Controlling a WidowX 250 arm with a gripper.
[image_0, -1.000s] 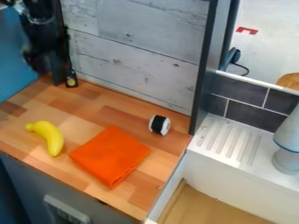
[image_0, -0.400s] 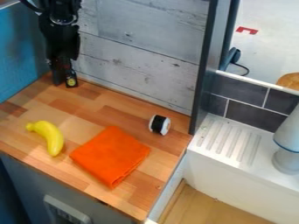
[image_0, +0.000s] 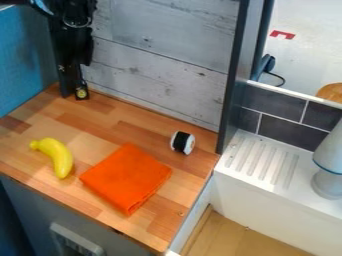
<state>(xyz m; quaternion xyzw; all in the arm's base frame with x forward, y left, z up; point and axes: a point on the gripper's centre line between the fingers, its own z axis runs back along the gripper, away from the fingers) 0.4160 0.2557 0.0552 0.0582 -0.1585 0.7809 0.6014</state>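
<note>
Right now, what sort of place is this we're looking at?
Probably a mock or toy kitchen: a wood-block counter holds a yellow banana, and beside it are a white ridged drainboard and dark wall tiles.

On the counter (image_0: 143, 122), the cloth (image_0: 127, 177). Just left of the cloth, on the same surface, a banana (image_0: 59, 156). Behind the cloth and to the right, also on the counter, a small roll (image_0: 182, 142). Farther behind the cloth, the wall panel (image_0: 153, 60). Behind and right of the cloth, past the roll, an upright post (image_0: 235, 75). Well to the right of the cloth, a grooved ledge (image_0: 264, 160), with a tapered fitting (image_0: 327, 165) standing on it. Before the cloth and below, a cabinet handle (image_0: 77, 242).
</note>
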